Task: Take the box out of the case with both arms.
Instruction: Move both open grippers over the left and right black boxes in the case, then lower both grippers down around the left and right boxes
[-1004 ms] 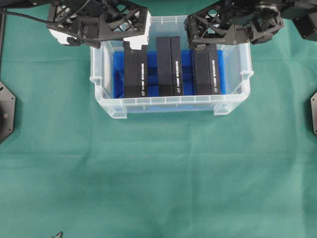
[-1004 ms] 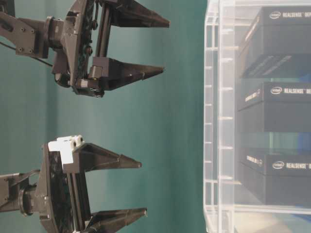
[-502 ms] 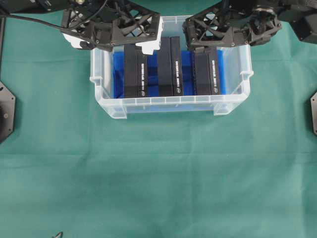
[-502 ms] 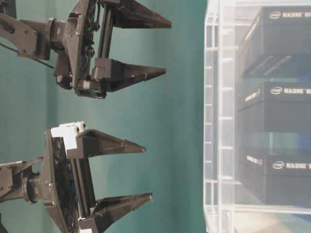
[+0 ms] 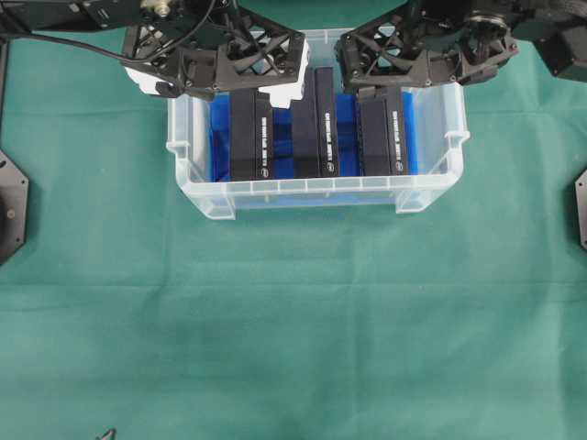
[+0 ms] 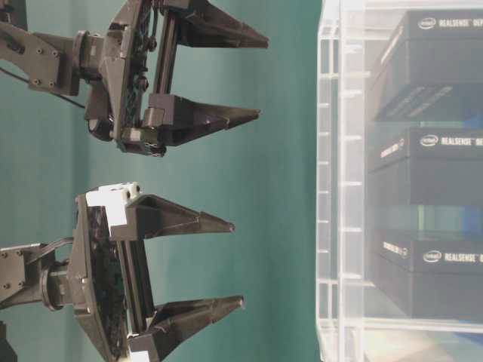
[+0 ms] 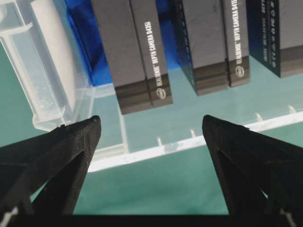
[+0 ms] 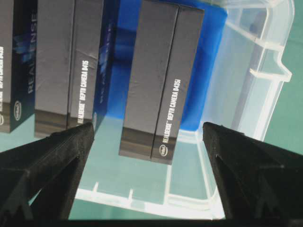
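Looking down from overhead, I saw the case [image 5: 316,188] sitting on the green tabletop [image 5: 293,312] near its far edge, roughly centred between left and right. Three black boxes stood on edge inside it on the blue sheet [image 5: 220,137], side by side and running from the far wall toward the near wall. The left box [image 5: 250,137] was nearest the case's left wall, the middle box [image 5: 314,128] sat between the others, and the right box [image 5: 381,136] was closer to the right wall, with blue showing between each pair.

My left tool [image 5: 220,69] hung over the far left part of the case, above the far end of the left box, its fingers spread wide and holding nothing. My right tool [image 5: 413,60] hung over the far right part, above the far end of the right box, equally spread and empty.

In the table-level view both tools [image 6: 234,75] pointed at the case's open top and stood apart from the rim [image 6: 332,181]; the other one [image 6: 230,264] showed the same wide gap between its fingers.

Through the left wrist camera the left box [image 7: 137,56] lay between the two dark fingers [image 7: 61,151], untouched. Through the right wrist camera the right box [image 8: 161,80] lay likewise between that tool's fingers [image 8: 246,165], with the case's handle corner [image 8: 270,71] beside it.
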You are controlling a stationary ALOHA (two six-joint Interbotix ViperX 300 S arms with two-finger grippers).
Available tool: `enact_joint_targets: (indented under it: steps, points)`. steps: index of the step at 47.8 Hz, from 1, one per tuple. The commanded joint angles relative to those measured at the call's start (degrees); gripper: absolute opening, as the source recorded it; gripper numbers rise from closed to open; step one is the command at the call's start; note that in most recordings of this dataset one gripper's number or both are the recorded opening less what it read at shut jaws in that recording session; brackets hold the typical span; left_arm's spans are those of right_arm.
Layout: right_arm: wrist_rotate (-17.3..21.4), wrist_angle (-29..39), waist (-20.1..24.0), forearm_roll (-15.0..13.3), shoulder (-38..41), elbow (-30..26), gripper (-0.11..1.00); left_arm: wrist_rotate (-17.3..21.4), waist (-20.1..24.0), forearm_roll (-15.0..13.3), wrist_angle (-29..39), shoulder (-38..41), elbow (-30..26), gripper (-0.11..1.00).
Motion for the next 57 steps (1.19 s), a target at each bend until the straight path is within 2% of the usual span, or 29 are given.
enact_joint_targets:
  steps: [1, 57]
  points:
    - [-0.09, -0.26, 0.18, 0.00, -0.62, -1.49, 0.94, -0.09, -0.18, 0.18, -0.18, -0.70, -1.23, 0.92]
    - [-0.09, -1.49, 0.18, -0.09, -0.53, -1.41, 0.94, 0.00, -0.18, 0.18, -1.32, -0.44, -0.79, 0.92]
